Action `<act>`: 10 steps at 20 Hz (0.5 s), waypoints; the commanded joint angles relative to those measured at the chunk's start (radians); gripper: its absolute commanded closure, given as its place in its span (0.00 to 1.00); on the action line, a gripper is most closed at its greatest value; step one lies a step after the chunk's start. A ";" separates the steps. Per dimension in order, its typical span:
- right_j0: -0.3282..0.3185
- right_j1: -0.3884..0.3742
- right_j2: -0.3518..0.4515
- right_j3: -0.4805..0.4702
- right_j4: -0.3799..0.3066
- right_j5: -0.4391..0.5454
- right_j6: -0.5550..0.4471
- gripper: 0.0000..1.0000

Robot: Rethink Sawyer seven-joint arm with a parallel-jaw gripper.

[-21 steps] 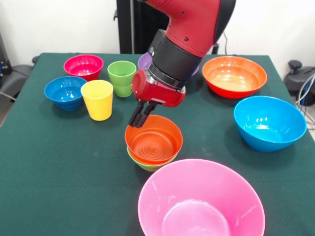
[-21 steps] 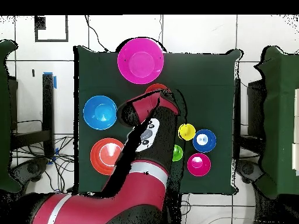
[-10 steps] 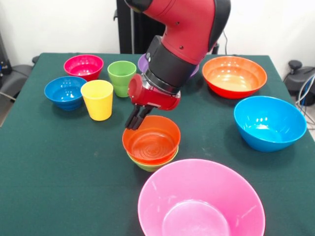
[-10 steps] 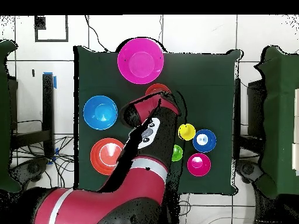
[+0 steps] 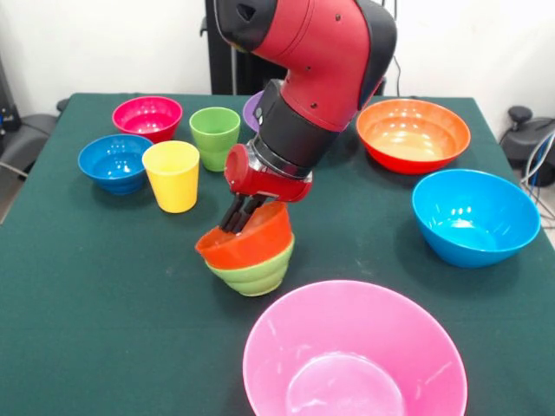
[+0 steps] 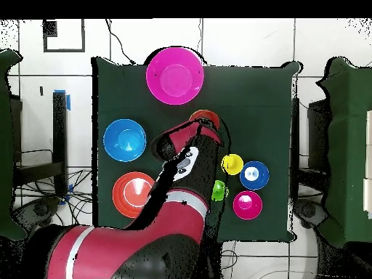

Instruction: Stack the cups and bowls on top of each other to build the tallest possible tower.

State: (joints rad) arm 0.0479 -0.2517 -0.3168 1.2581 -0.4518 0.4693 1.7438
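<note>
Green cloth (image 5: 104, 286) covers the whole table, with a white wall behind it, so you've got a plain stage to work on. Your gripper (image 5: 241, 218) has its fingers pinched on the far rim of the orange-red bowl (image 5: 244, 245), which sits nested in the small green bowl (image 5: 256, 272). Both look tipped, with the orange-red bowl's mouth turned away from the front camera toward the robot. I can't tell if the green one is off the cloth or just rocking on its base.

What matters next is the light blue bowl (image 5: 474, 217). It sits well apart from the pair, off to the right in the front view, mouth up, so you'd be carrying sideways across open cloth. Nothing stands between them.

Watch the big pink bowl (image 5: 354, 355), just in front of the pair and close to the green bowl's base. The yellow cup (image 5: 173, 176) and green cup (image 5: 215, 137) stand on the other side, with the dark blue bowl (image 5: 114, 162) and magenta bowl (image 5: 148, 117) beyond them. The large orange bowl (image 5: 413, 133) is back right, and the purple bowl (image 5: 253, 110) is mostly hidden behind the arm.
</note>
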 commanded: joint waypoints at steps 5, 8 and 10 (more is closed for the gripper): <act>0.012 0.033 0.060 -0.034 0.003 0.058 0.066 1.00; 0.025 0.021 0.053 -0.034 -0.003 0.082 0.047 1.00; 0.032 0.007 0.048 -0.031 -0.001 0.100 0.040 1.00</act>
State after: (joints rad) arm 0.0574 -0.2390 -0.3232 1.2581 -0.4518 0.4722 1.7438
